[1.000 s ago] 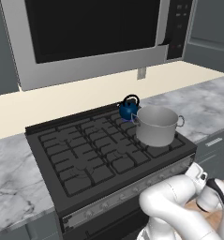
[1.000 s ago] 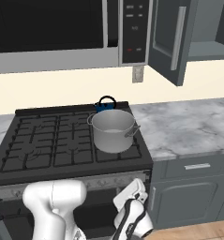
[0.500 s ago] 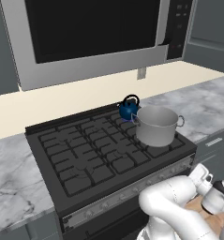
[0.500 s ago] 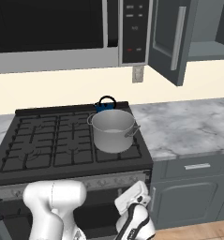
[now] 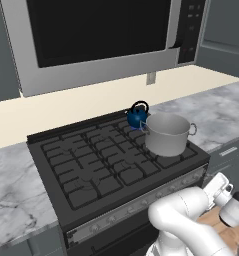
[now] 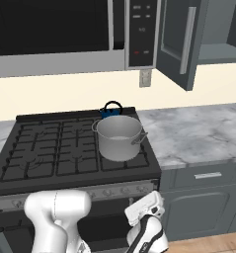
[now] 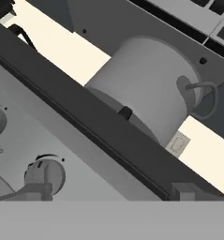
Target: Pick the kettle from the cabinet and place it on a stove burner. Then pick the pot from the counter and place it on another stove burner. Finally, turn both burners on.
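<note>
Pot (image 6: pixel 119 137) sitting on the stove's right front burner (image 6: pixel 124 159), kettle (image 5: pixel 137 116) just behind it, your gripper (image 7: pixel 108 197) pointing at the knobs (image 7: pixel 45 175), jaw state impossible to tell.

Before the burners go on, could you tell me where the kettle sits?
The kettle stands on the cooktop's back right burner, directly behind the pot, below the microwave.

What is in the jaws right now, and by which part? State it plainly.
Nothing is held. The gripper faces the knob on the stove front; the pot and kettle sit on burners.
</note>
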